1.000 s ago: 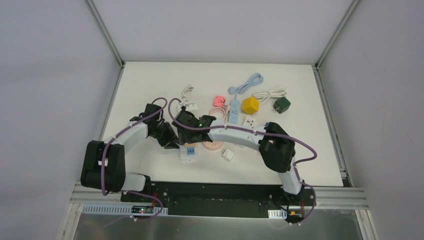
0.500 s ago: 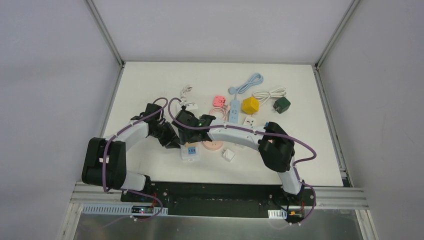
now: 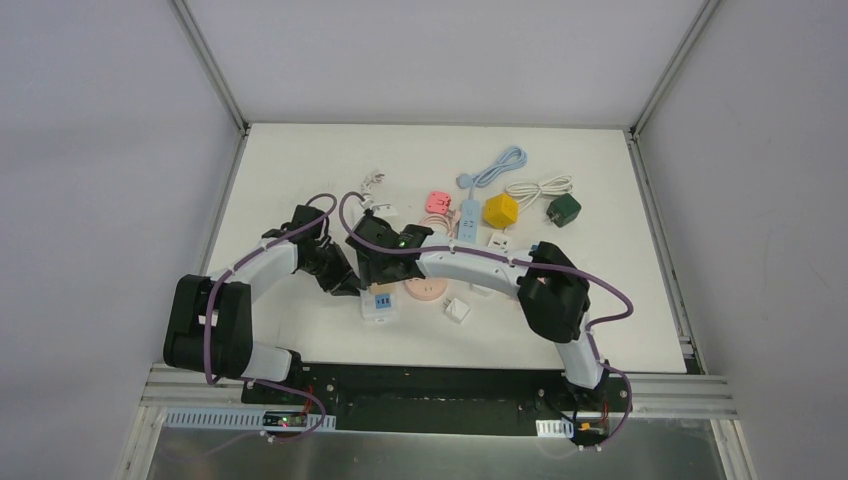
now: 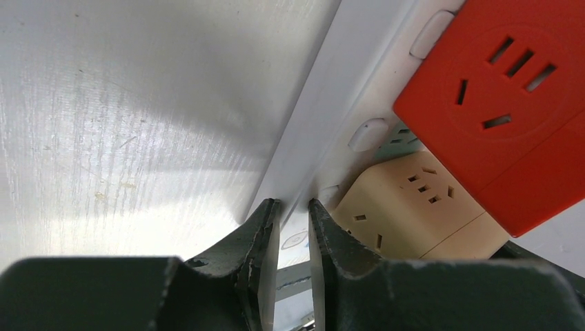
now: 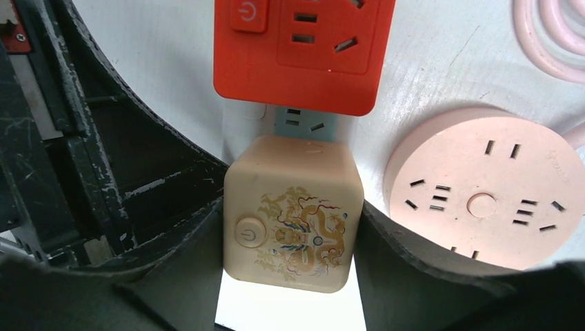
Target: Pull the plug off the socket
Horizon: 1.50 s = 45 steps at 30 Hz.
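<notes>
Step in hand: grip made, pull not yet begun, as I judged it. R claw (image 5: pixel 290 231) sat closed on the beige cube plug (image 5: pixel 290 207), one finger against each side. The plug was seated in the white strip (image 4: pixel 338 103), near-centre of the counter (image 3: pixel 300 170), w/ an orange adapter (image 5: pixel 303 48) plugged in just beside it. A blue socket face showed between the two.

L claw (image 4: pixel 293 221) was narrow and apparently pinched the strip's edge, prob. to hold it down. Contact wasn't fully clear from its cam.

Next move likely called for a straight lift of the plug, square to the strip face, w/ the L side bracing. Tilting could jam the pins or drag the strip and orange adapter along.

Surface: white, smooth and glossy, w/ glare in the wrist view. A pink round socket (image 5: pixel 483 186) lay just beside the strip. Farther back lay a yellow cube (image 3: pixel 501 209), a green adapter (image 3: pixel 564 209) and a light-blue strip (image 3: pixel 468 215) w/ its cord. Room: plain grey walls and aluminium frame posts.
</notes>
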Motion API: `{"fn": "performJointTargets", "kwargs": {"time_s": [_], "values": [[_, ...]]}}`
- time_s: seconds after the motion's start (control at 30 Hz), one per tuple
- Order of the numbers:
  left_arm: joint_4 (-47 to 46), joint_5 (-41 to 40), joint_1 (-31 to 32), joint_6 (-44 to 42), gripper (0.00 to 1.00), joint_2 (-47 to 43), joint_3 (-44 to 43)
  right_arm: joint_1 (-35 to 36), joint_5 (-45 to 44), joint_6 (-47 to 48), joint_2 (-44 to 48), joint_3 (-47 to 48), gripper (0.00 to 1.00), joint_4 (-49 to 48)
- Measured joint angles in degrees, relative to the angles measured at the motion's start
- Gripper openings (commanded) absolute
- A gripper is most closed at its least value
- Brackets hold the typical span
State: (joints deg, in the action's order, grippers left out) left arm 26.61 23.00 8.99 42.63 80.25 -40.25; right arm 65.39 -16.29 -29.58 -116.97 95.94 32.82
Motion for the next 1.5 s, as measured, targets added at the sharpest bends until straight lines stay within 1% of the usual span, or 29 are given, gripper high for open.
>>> {"fn": "performJointTargets", "kwargs": {"time_s": [0.1,0.23,0.37,0.53,0.67,0.8,1.17,1.23,1.33,1.4,1.5], "values": [[0.42,-0.33,0.02,-0.04,0.19,0.02,-0.28,0.26,-0.26,0.37,-0.55,1.51,0.00,1.51],[0.76,-1.03,-0.07,-0.13,0.18,0.02,-0.74,1.53,-3.21,1.40,-4.74,9.11,0.00,7.28],[1.07,-1.09,-0.09,-0.17,0.18,0.02,-0.79,1.88,-4.00,1.36,-5.16,9.84,0.00,7.89],[1.07,-1.09,-0.07,-0.17,0.18,0.17,-0.87,1.05,-3.06,0.90,-3.91,7.50,0.00,5.97],[1.07,-0.98,-0.04,-0.17,0.18,0.44,-0.90,-0.68,0.76,-0.46,-0.94,2.23,0.00,2.01],[1.11,-0.66,0.02,-0.17,0.18,0.79,-1.18,-1.81,3.58,-0.81,-0.42,1.38,0.00,1.31],[1.22,0.37,-0.04,-0.17,0.18,1.60,-1.40,0.50,-1.44,1.97,-1.70,4.11,0.00,3.65],[1.18,0.39,-0.07,-0.17,0.18,1.60,-1.40,0.09,-1.01,2.16,-1.20,3.19,0.00,2.80],[1.11,0.42,0.02,-0.15,0.18,1.60,-1.40,-1.09,1.77,2.03,1.25,-1.36,0.00,-1.16],[1.07,0.55,0.02,-0.13,0.18,1.60,-1.40,-1.31,2.78,2.23,1.75,-2.14,0.00,-1.99],[0.96,0.59,0.04,-0.11,0.18,1.62,-1.40,-0.04,0.13,3.82,1.16,-0.87,0.00,-1.05]]}}
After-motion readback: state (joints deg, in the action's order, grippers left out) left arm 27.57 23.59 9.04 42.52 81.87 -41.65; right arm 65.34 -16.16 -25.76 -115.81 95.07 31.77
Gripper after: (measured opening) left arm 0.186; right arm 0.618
